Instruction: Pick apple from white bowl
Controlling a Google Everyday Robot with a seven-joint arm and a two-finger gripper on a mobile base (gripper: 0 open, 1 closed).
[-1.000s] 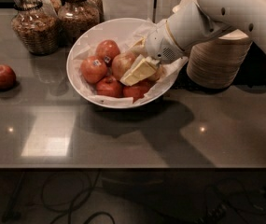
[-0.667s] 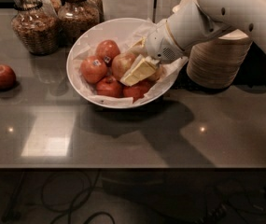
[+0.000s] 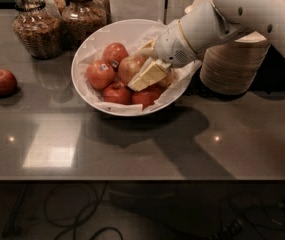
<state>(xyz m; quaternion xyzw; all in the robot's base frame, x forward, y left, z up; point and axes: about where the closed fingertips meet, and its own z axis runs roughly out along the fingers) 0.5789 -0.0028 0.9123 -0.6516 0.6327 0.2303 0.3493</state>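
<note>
The white bowl (image 3: 118,32), wide, glossy and lined with crinkled white paper, stands at the back middle of the dark counter. It holds several red apples, among them one with a sticker (image 3: 100,74), one behind it (image 3: 114,54) and a paler one (image 3: 131,66) in the middle. My gripper (image 3: 141,80) reaches in from the right on its white arm (image 3: 242,14) and lies low inside the bowl. It sits right beside the paler apple and over the apples at the bowl's front right (image 3: 144,97).
A loose red apple (image 3: 1,81) lies on the counter at the far left. Two glass jars (image 3: 32,29) (image 3: 84,14) stand behind the bowl on the left. A stack of beige disposable bowls (image 3: 232,66) stands to the right, under my arm. Cables lie on the floor below.
</note>
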